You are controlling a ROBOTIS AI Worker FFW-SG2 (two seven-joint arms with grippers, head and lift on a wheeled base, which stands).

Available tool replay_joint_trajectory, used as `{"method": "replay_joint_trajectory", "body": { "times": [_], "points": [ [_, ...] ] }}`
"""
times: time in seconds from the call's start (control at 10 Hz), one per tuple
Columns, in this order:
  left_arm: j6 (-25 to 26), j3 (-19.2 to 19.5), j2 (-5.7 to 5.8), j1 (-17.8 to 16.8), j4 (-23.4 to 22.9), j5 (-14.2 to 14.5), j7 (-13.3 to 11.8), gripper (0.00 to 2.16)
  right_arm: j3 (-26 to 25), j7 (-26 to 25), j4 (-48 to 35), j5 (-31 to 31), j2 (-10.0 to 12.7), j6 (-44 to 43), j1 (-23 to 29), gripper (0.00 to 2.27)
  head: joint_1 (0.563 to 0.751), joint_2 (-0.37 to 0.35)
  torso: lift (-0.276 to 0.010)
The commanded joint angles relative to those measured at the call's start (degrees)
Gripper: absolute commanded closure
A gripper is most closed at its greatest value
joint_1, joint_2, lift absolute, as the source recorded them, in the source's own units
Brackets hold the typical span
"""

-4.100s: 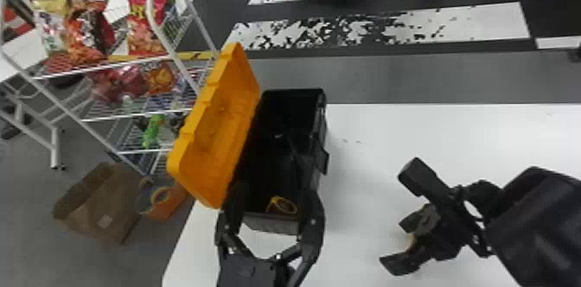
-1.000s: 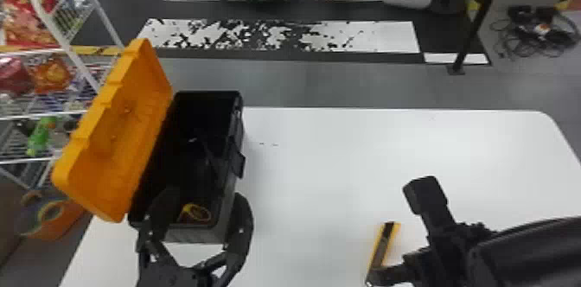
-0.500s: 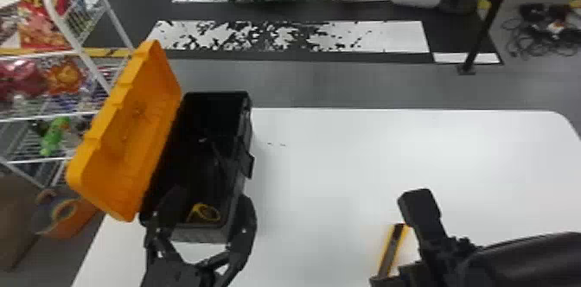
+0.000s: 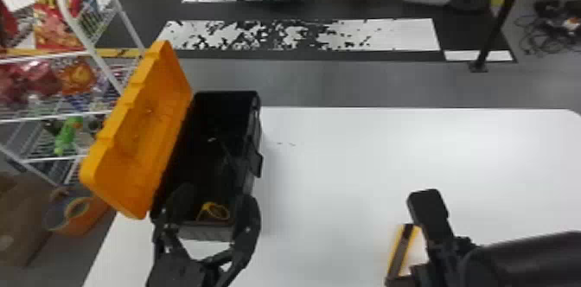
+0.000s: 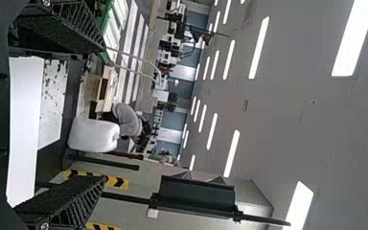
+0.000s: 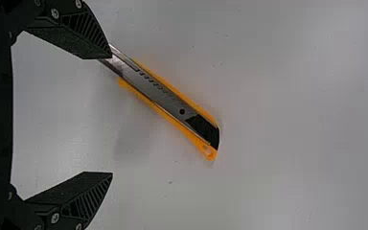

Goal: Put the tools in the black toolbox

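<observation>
**Toolbox open, knife awaiting your grip**

Head view: the orange lid leans back, leaving room to drop tools in; a yellow item lies inside. Left wrist view: your left fingers are wide and empty, likely waiting. Right wrist view: your right fingers stand wide; the knife lies aslant on the counter, so you probably need to turn them.

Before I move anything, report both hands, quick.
Left hand: open, holding nothing.
Right hand: open, holding nothing; the knife lies on the table by its fingers.
</observation>
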Motion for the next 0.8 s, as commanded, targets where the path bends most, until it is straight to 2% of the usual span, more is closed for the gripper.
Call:
{"method": "replay_joint_trajectory", "body": {
  "times": [0.0, 0.2, 0.7],
  "points": [
    [0.0, 0.2, 0.13, -0.4, 0.4, 0.7, -0.6, 0.05, -0.7, -0.6, 2.0, -1.8, 0.0, -1.4, 0.0, 0.14, 0.695, 0.128, -0.039],
    [0.0, 0.1, 0.57, -0.6, 0.4, 1.0, -0.6, 0.05, -0.8, -2.0, 3.9, -4.7, 0.0, -5.3, -1.1, 0.14, 0.695, 0.129, -0.039],
    [0.0, 0.1, 0.57, -0.6, 0.4, 1.1, -0.6, 0.05, -1.3, -2.0, 5.8, -5.1, 0.0, -5.6, -2.6, 0.21, 0.695, 0.147, -0.039]
  ]
}}
